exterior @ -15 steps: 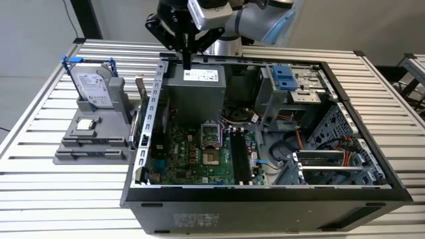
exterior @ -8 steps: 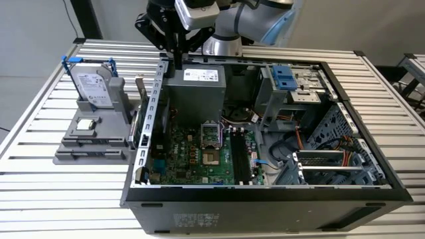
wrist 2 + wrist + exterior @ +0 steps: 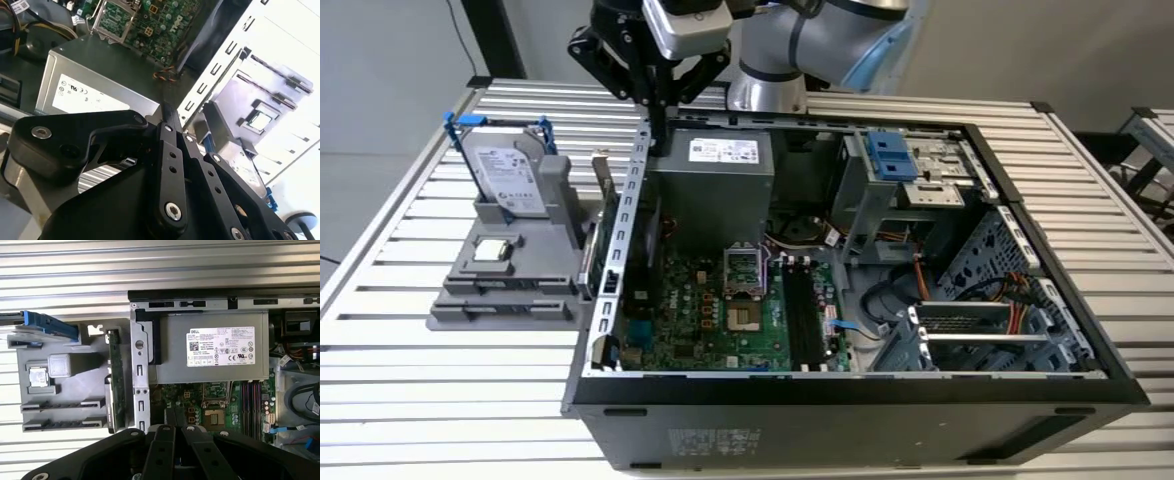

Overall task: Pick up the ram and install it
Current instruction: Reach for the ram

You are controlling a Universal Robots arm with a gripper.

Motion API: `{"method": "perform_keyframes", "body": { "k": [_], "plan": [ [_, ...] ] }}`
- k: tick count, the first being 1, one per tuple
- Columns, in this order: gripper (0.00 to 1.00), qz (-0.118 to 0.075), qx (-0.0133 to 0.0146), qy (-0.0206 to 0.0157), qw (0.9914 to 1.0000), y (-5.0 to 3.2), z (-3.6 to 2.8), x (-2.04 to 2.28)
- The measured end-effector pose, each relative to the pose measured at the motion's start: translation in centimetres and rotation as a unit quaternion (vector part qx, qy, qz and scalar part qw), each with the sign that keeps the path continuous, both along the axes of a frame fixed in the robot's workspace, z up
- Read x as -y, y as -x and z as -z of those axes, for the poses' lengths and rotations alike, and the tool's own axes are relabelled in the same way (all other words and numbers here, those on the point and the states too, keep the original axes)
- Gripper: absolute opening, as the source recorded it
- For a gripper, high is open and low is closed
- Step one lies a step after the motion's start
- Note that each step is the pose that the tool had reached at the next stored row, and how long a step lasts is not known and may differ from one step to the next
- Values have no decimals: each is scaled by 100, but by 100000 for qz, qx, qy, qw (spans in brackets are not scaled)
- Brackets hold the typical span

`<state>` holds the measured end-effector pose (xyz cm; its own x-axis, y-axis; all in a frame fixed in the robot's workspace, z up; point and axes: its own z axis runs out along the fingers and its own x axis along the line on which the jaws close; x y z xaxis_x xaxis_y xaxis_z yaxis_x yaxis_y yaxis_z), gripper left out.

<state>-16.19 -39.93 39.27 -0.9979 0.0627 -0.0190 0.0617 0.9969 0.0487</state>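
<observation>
- 1 gripper (image 3: pixel 656 112) is on my screen. I read its 2 black fingers as pressed together, tapering to 1 point with nothing pinched between them.
- It hangs over the rear corner of the open case (image 3: pixel 620 240). It sits above the power supply (image 3: pixel 714 170) and the perforated side wall, and touches neither.
- The ram (image 3: pixel 116 375) stands on its long edge in the grey fixture (image 3: pixel 75 385). It is in one of the long low holders at the front, and nothing is touching it.
- My judgement is that this is the approach to the pick. The stick has not been taken, and as far as I can tell the black motherboard slots (image 3: pixel 803 320) are unfilled.
- I judge the pick calls for the fingers to be spread and squared across the 2 flat faces of the stick. The descent needs to be straight.
- The ram is a thin, rigid green board, long and narrow, so it offers little to grip except its faces.
- The fixture looks like matte grey plastic, stepped and grooved. It also carries the boxy silver hard drive (image 3: pixel 504 175) in a blue frame and the small square processor chip (image 3: pixel 490 250), both well apart from the stick.
- The power supply is a plain grey metal box with a white label.
- The table (image 3: pixel 427 400) is made of ribbed metal slats.
</observation>
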Motion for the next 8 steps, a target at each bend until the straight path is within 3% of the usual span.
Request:
{"method": "perform_keyframes", "body": {
  "k": [8],
  "plan": [
    [0,-170,3,-1,100000,114,0,1]
  ]
}}
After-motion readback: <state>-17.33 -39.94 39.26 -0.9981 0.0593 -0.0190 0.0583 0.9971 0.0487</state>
